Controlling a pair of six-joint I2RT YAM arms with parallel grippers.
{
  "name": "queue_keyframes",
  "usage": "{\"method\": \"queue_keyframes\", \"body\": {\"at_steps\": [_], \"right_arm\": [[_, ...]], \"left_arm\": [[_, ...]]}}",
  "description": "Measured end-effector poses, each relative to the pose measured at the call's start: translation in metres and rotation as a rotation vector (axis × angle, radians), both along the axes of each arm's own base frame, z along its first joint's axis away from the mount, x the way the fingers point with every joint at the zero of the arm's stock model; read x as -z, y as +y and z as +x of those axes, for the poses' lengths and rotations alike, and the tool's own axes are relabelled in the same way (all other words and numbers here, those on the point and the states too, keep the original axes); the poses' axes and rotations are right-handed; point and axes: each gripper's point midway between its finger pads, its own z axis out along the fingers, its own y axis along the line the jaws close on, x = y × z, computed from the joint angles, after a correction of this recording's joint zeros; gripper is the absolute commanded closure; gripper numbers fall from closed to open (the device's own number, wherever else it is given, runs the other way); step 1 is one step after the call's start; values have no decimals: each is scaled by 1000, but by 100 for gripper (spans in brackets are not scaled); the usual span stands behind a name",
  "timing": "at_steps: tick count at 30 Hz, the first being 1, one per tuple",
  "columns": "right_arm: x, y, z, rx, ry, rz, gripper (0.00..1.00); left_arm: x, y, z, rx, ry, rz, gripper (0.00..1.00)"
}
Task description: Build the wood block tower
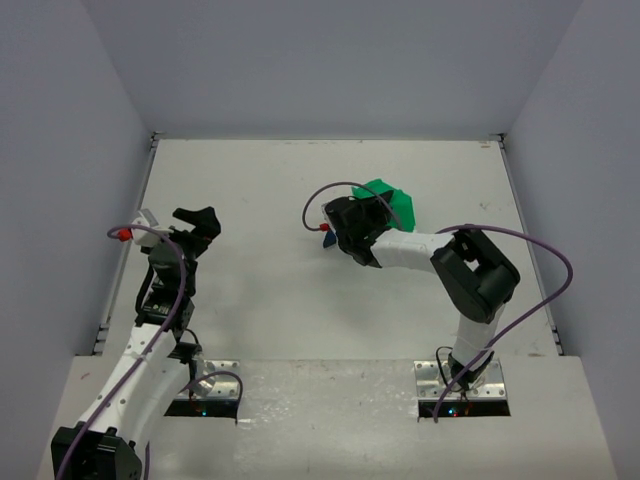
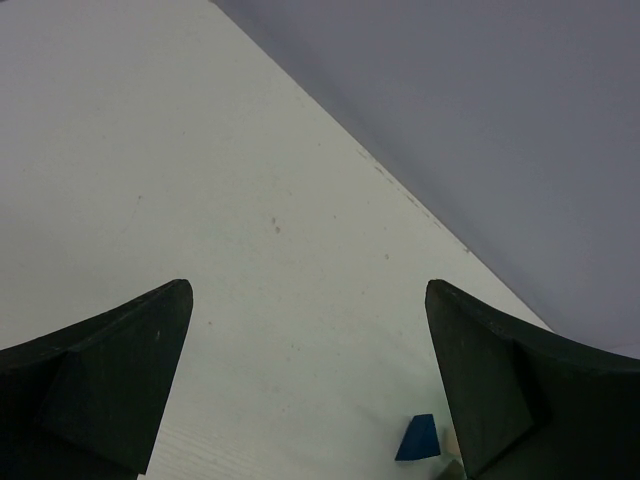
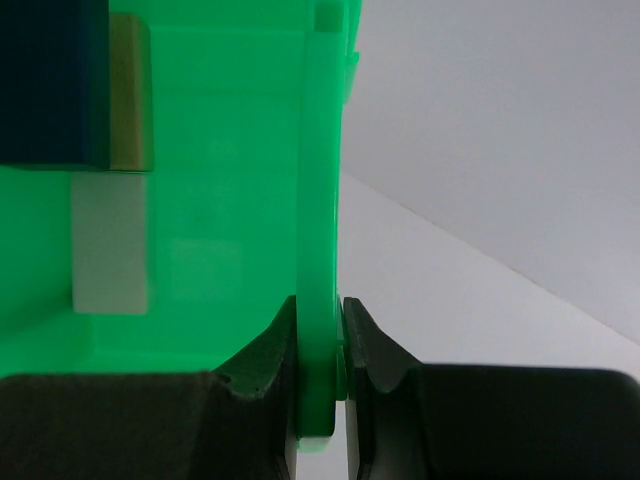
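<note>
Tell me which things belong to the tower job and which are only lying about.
Job: blue wedge; dark blue block, tan block, white block inside the green bin.
Others: green bin itself, wall pinched by right claw; open left claw.

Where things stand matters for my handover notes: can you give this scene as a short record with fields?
left tool: open, nothing between its fingers, over the table
right tool: shut on the side wall of the green bin
inside the bin: dark blue block, tan block, white block
blue wedge: on the table, outside the bin, near the right tool
</note>
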Motion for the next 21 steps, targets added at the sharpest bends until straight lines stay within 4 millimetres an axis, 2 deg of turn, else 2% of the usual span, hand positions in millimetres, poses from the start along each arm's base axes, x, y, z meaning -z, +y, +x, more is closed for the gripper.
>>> {"method": "queue_keyframes", "body": {"at_steps": [13, 21], "right_arm": [[-4, 10, -16, 45, -35, -106, 100], [-1, 33, -36, 95, -61, -199, 100]], "left_arm": [[18, -3, 6, 17, 66, 4, 0], [12, -7, 7, 35, 57, 0, 0]]}}
